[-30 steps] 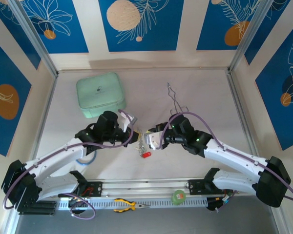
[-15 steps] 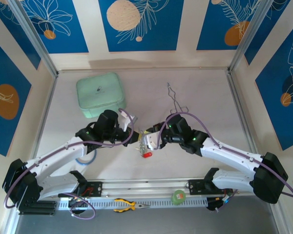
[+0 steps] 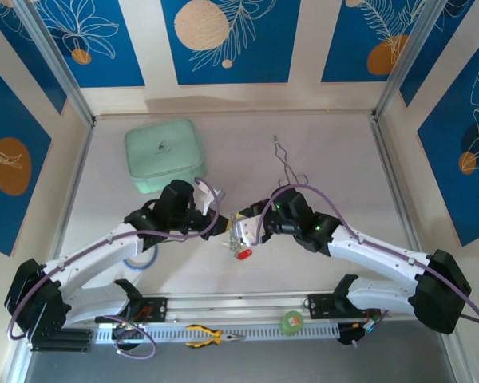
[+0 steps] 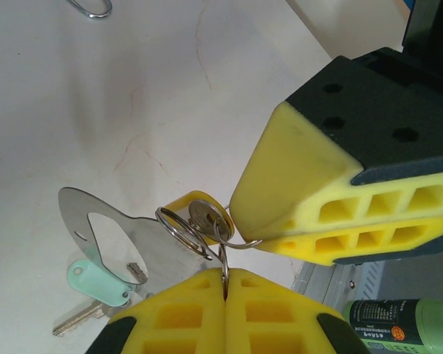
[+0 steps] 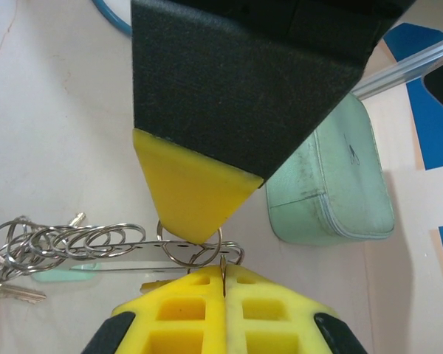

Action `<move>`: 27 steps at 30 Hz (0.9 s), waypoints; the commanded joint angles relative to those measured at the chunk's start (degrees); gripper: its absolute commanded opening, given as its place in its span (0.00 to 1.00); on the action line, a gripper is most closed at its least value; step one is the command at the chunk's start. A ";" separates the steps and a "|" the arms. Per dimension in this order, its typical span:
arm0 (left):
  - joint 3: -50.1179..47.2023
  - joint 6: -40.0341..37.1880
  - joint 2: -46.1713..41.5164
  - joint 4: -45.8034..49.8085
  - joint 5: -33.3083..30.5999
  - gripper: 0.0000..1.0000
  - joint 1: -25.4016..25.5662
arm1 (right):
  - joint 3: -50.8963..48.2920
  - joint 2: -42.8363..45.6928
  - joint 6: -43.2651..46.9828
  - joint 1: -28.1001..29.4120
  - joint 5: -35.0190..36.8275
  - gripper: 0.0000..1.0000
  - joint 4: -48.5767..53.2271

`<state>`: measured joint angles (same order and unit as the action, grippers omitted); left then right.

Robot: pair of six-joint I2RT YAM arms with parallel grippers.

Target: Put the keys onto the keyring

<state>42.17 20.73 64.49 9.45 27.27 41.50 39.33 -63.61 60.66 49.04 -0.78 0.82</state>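
My two grippers meet tip to tip above the middle of the table, the left gripper (image 3: pixel 223 220) and the right gripper (image 3: pixel 241 228). In the left wrist view the left gripper (image 4: pixel 226 274) is shut on a thin split ring, and the right gripper (image 4: pixel 260 237) pinches a linked ring beside a yellow-tagged key (image 4: pixel 198 214). The keyring (image 4: pixel 80 215), a flat grey plate with an oval hole, hangs just left of them. A pale green-tagged key (image 4: pixel 96 284) hangs by it. In the right wrist view the right gripper (image 5: pixel 224 271) is shut on a wire ring under the left fingertip (image 5: pixel 192 214). Several split rings (image 5: pixel 59 240) trail left. The keys (image 3: pixel 238 243) dangle with a red tag (image 3: pixel 243 254).
A mint green case (image 3: pixel 164 154) sits at the back left. Thin silver tongs (image 3: pixel 287 163) lie behind the right arm. A pale blue ring (image 3: pixel 140 259) lies under the left arm. Yellow-handled pliers (image 3: pixel 211 336) and a green roll (image 3: pixel 291 321) rest on the front rail.
The right arm has shifted slightly left, closing up against the left gripper. The dangling key bundle has swung a little. Both grippers stay shut.
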 commanded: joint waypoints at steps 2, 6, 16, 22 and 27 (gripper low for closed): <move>1.58 0.58 -0.28 -1.70 1.40 0.00 -0.32 | 0.97 -0.43 1.12 0.52 0.01 0.00 1.35; 1.34 0.67 -0.42 -2.24 1.53 0.00 -0.36 | 1.06 -0.98 1.37 0.80 0.08 0.00 1.88; 0.98 1.05 -0.77 -3.53 1.26 0.00 -0.35 | 1.18 -1.23 1.13 1.22 -0.66 0.00 3.30; 0.97 1.31 -0.52 -3.83 1.06 0.00 -0.25 | 1.44 -1.16 0.29 1.56 -2.36 0.00 3.65; 1.15 1.34 -0.26 -3.84 0.45 0.00 -0.36 | 1.58 -1.13 0.47 1.85 -2.90 0.00 4.21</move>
<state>42.17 21.21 64.49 9.50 27.24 41.50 39.38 -64.42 61.45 49.76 0.01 2.83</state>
